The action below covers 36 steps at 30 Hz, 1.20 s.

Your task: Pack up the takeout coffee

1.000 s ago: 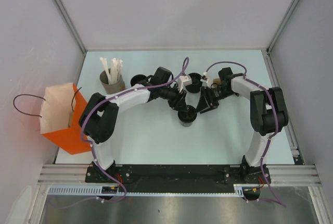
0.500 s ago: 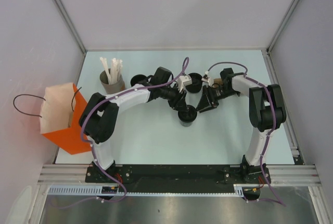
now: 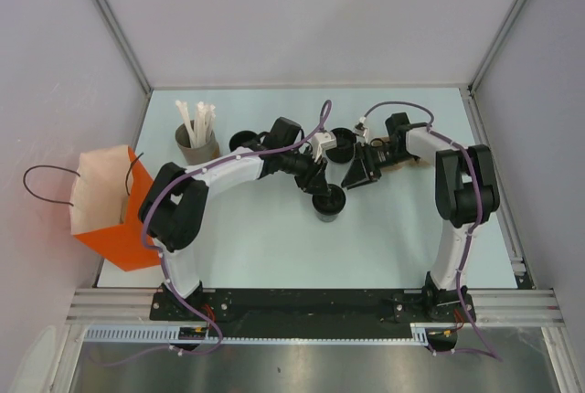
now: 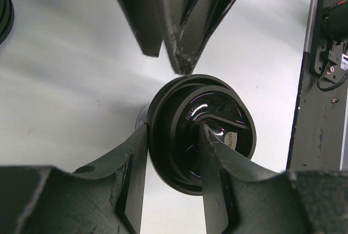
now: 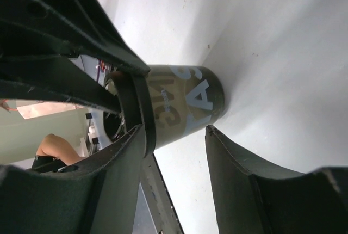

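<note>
The takeout coffee, a black cup with a black lid, stands upright on the table near the middle. In the left wrist view its lid faces the camera. My left gripper reaches down from the back-left and is shut on the lid's rim, one finger outside the edge and one on the lid's top. My right gripper hangs open just right of the cup. In the right wrist view the lettered cup wall lies just beyond its fingertips, with no grip on it.
An orange paper bag stands open at the table's left edge. A grey cup of white straws is at the back left. Two black round items sit behind the grippers. Metal rails border the table's right side.
My right gripper has drawn back from the cup toward the back, its jaws a little narrower. The left gripper and the cup have not moved.
</note>
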Each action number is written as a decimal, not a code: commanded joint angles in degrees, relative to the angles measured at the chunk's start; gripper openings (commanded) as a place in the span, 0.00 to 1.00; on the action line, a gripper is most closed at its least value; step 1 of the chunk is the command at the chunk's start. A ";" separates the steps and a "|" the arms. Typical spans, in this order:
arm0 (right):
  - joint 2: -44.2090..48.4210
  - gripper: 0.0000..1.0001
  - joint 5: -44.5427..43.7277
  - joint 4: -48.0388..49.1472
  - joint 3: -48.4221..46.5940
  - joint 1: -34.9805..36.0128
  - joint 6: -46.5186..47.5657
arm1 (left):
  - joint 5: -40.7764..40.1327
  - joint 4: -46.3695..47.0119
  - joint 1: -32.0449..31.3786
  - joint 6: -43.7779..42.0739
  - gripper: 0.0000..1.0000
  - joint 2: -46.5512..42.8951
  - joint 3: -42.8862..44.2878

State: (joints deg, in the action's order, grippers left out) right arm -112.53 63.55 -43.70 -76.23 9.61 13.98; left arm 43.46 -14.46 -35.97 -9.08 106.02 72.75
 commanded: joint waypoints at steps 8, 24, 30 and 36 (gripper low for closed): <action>-3.74 0.52 -1.41 0.11 -2.44 4.02 -0.62 | -11.47 -9.01 0.02 -7.09 0.07 4.11 -4.28; -7.62 0.48 -26.53 -0.33 0.73 6.65 -1.41 | -14.37 -9.62 0.02 -7.97 0.01 2.18 -6.21; -5.60 0.50 -34.90 1.52 3.10 10.35 -1.50 | -15.43 -10.15 0.11 -8.50 0.00 0.51 -7.27; -1.13 0.53 -28.67 1.87 1.35 7.98 -0.97 | -14.90 -9.98 0.28 -8.06 0.00 0.51 -7.19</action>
State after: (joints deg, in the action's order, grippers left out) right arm -111.20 51.33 -42.35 -77.78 16.47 7.99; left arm 40.45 -15.70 -35.77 -10.13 102.72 69.63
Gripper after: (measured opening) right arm 0.525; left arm 0.427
